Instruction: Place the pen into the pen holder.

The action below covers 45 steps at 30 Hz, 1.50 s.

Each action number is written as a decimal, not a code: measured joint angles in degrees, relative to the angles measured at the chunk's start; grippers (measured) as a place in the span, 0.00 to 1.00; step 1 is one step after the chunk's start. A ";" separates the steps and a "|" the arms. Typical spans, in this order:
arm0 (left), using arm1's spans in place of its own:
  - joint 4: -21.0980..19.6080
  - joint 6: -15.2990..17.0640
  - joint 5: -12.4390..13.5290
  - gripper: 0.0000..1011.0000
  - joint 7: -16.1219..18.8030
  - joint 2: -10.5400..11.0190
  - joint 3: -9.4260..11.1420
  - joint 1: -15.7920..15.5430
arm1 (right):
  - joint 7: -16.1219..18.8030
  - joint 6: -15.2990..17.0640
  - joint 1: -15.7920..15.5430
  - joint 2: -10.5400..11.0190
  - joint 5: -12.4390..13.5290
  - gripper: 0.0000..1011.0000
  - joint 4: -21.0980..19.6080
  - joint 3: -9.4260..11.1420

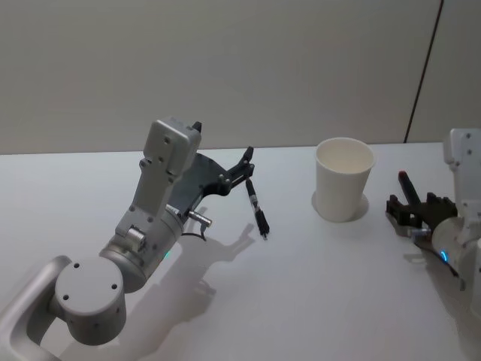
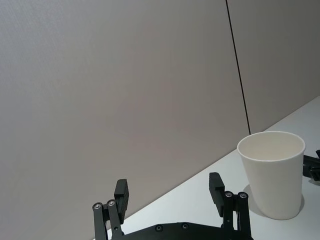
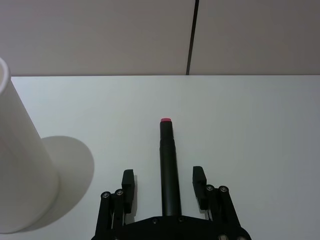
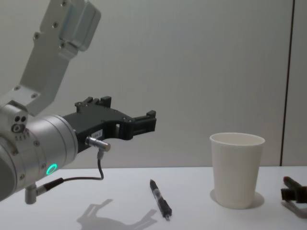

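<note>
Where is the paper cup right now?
Head view: the paper cup stands upright right of centre on the table, between the black pen lying to its left and the right claw.

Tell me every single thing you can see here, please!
Paper cup: one, white, upright on the table between the arms.
Black pen: one, black with a paler middle, lying on the table left of the cup.
Red-tipped pen: one, black with a red end, between the right claw's fingers, untouched.
Table: one, white.
Left claw: black, open, raised above the black pen.
Right claw: black, open, low, right of the cup.
</note>
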 joint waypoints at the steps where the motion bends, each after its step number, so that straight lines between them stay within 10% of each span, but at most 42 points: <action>1: 0.00 0.00 0.00 0.99 0.00 0.00 0.00 0.00 | 0.00 0.00 0.00 0.00 0.00 0.71 0.01 0.00; 45: 0.00 0.00 0.00 0.99 0.00 0.00 0.00 0.00 | -0.06 -1.37 -0.38 -0.24 2.50 0.43 0.27 0.89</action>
